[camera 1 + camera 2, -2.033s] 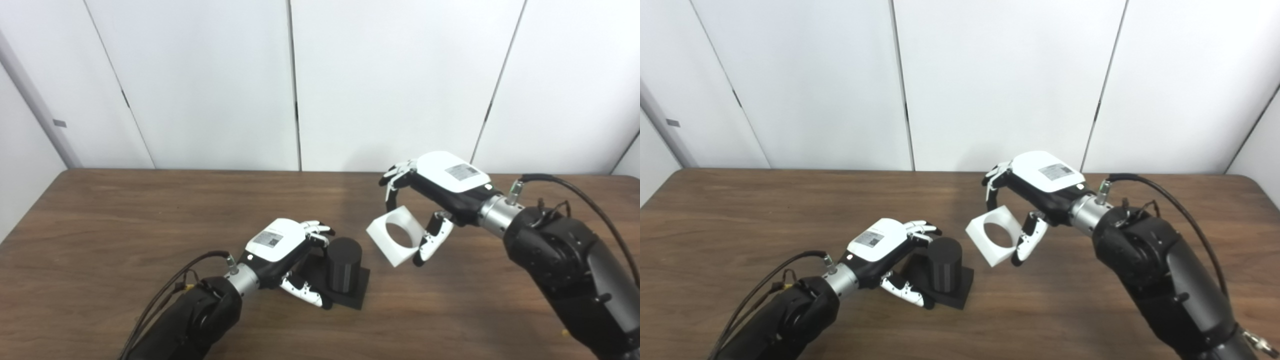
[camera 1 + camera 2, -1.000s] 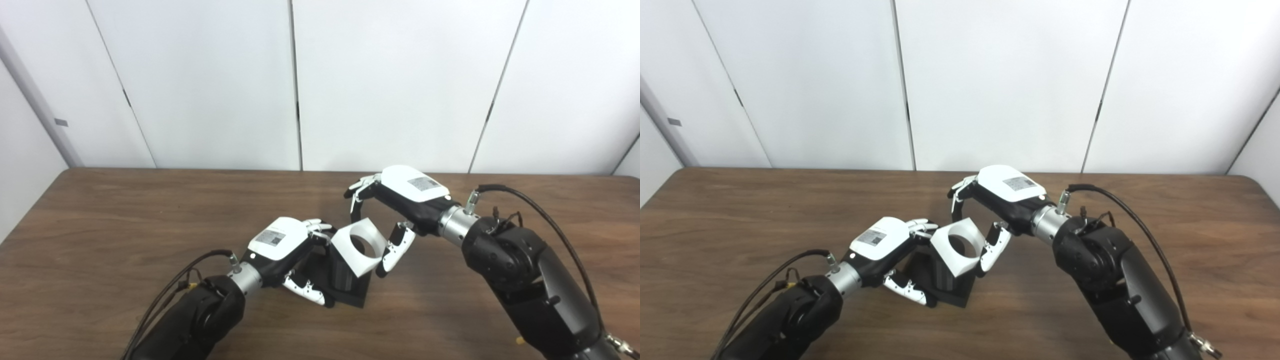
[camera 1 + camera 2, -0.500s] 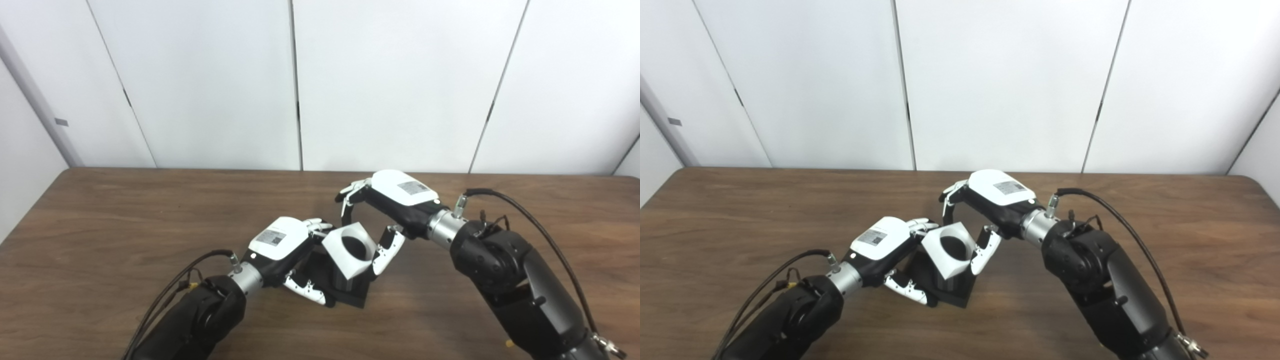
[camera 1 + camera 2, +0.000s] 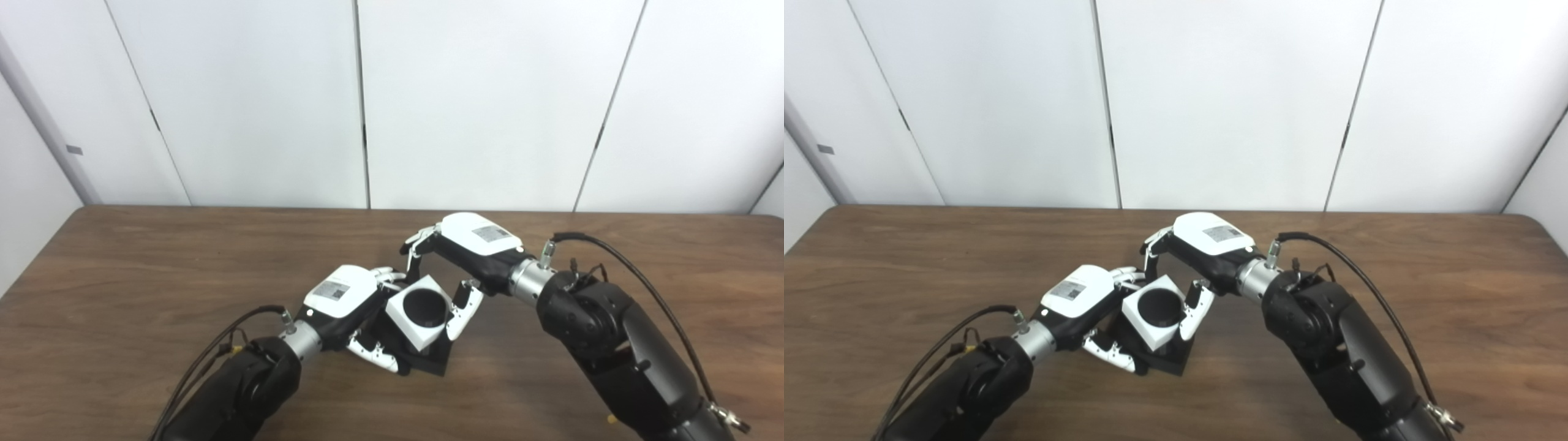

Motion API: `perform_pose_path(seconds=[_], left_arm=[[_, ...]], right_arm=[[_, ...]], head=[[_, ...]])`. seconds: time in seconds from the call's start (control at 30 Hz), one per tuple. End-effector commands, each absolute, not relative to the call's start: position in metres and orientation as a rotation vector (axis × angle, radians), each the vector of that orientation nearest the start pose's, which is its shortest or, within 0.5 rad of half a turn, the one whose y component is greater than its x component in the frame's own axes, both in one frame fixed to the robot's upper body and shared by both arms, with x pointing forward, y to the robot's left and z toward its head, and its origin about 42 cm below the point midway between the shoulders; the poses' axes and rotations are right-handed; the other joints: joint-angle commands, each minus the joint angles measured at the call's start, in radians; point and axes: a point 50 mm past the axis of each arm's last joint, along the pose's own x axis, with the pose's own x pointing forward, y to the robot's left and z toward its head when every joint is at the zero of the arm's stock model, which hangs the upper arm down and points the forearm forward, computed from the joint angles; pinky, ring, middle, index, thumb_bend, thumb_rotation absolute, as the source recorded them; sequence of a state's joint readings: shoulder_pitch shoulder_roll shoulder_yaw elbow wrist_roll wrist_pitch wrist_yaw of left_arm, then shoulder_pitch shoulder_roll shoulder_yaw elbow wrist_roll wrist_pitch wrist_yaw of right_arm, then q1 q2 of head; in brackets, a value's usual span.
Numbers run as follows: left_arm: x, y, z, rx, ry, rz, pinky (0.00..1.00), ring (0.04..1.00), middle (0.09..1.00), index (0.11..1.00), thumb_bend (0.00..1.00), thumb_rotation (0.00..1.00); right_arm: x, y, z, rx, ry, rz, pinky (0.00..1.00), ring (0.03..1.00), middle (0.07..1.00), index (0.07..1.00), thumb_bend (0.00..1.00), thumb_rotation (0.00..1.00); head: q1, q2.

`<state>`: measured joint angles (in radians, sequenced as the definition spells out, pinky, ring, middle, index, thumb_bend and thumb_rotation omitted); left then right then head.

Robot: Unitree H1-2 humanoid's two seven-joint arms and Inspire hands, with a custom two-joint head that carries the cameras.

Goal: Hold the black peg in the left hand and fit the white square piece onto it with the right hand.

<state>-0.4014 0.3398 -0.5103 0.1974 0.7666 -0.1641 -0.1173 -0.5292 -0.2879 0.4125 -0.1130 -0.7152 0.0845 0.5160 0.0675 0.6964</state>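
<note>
Closest to me, my left arm comes in low from the bottom left, forearm angled up toward table centre. My left hand [image 4: 343, 300] sits palm-down on the wooden table [image 4: 122, 275], its fingers [image 4: 372, 357] curled around the near and left side of the black peg [image 4: 429, 364]. It is grasping the peg's square base, which rests flat on the table. The white cover on the back of this hand carries a small printed label with what looks like a code square; too small to read.

The white square piece [image 4: 418, 312] is now over the peg: its round hole shows black inside, so the peg's upright cylinder is in or right under the hole. How far down it is seated I cannot tell. The piece is a little tilted, one corner pointing away from me, and its left edge is touching or just beside the left hand's cover.

My right arm enters from the bottom right, elbow bent, wrist reaching left and a bit down. My right hand [image 4: 474, 251] arches over the piece, clamped on it: fingertips [image 4: 411, 252] on the far corner, thumb [image 4: 460, 309] pressed on the near right side. Its back cover has a grey label too, text unreadable.

Farthest back, plain white wall panels [image 4: 478, 98], no writing.
</note>
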Motion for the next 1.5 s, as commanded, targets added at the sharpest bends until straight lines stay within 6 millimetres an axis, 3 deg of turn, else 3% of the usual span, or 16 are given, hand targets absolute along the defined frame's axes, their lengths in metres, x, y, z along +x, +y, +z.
perform_pose_path(seconds=[0.0,0.2,0.43,0.47,0.53,0.73,1.47], left_arm=[[0.362,0.157,0.111,1.272,-0.273,-0.753,0.79,0.914,0.884,0.489,0.52,0.07],[0.361,0.156,0.112,1.266,-0.267,-0.758,0.79,0.916,0.888,0.488,0.52,0.07],[0.361,0.157,0.112,1.259,-0.274,-0.754,0.8,0.913,0.887,0.489,0.52,0.07],[0.362,0.157,0.112,1.261,-0.274,-0.753,0.8,0.911,0.884,0.489,0.52,0.07],[0.362,0.158,0.113,1.267,-0.275,-0.751,0.8,0.909,0.878,0.489,0.52,0.07],[0.363,0.162,0.113,1.267,-0.27,-0.746,0.8,0.908,0.874,0.489,0.52,0.07],[0.363,0.171,0.113,1.272,-0.268,-0.75,0.79,0.902,0.872,0.489,0.52,0.07]], right_arm=[[0.386,-0.116,0.267,-1.201,-0.486,0.697,0.91,0.864,0.799,0.477,0.52,0.14],[0.391,-0.113,0.25,-1.294,-0.386,0.774,0.89,0.853,0.783,0.477,0.51,0.14],[0.393,-0.126,0.23,-1.369,-0.21,0.829,0.87,0.843,0.812,0.497,0.51,0.15],[0.394,-0.129,0.229,-1.374,-0.197,0.83,0.87,0.851,0.822,0.601,0.62,0.21],[0.395,-0.135,0.229,-1.374,-0.18,0.828,0.88,0.868,0.846,0.715,0.74,0.27],[0.397,-0.151,0.234,-1.354,-0.165,0.791,0.89,0.882,0.88,0.81,0.83,0.24],[0.392,-0.23,0.261,-1.297,-0.167,0.557,0.82,0.855,0.87,0.797,0.81,0.2]], head=[[0.001,0.0],[0.005,0.004],[0.005,0.01],[0.003,0.01],[0.002,0.009],[-0.009,0.007],[-0.043,0.011]])
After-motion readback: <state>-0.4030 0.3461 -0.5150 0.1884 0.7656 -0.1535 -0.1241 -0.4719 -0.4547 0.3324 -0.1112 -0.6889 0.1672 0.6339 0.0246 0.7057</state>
